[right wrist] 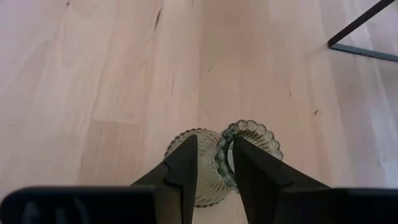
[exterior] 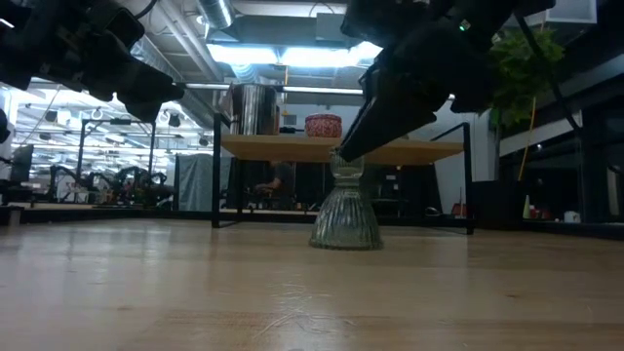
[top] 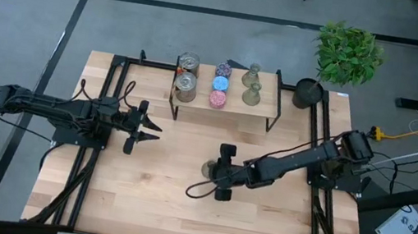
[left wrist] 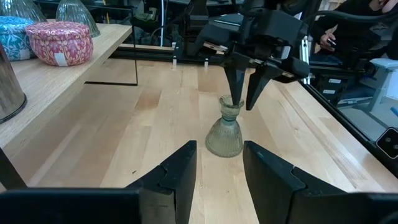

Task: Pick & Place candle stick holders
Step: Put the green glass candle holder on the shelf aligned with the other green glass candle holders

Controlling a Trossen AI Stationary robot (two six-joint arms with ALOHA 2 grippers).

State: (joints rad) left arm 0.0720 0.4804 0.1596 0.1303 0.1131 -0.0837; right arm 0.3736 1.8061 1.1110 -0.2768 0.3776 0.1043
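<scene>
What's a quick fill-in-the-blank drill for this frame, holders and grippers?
1. The green holder under the right gripper stands ___ on the table.
2. The shelf carries ___ green shelf holders.
3. The left gripper is open and holds ___.
Missing words: upright; two; nothing

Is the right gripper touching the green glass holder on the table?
Cannot tell. In the right wrist view the right gripper has its fingers beside the rim of the green glass holder, but neither contact nor gap shows plainly.
</scene>
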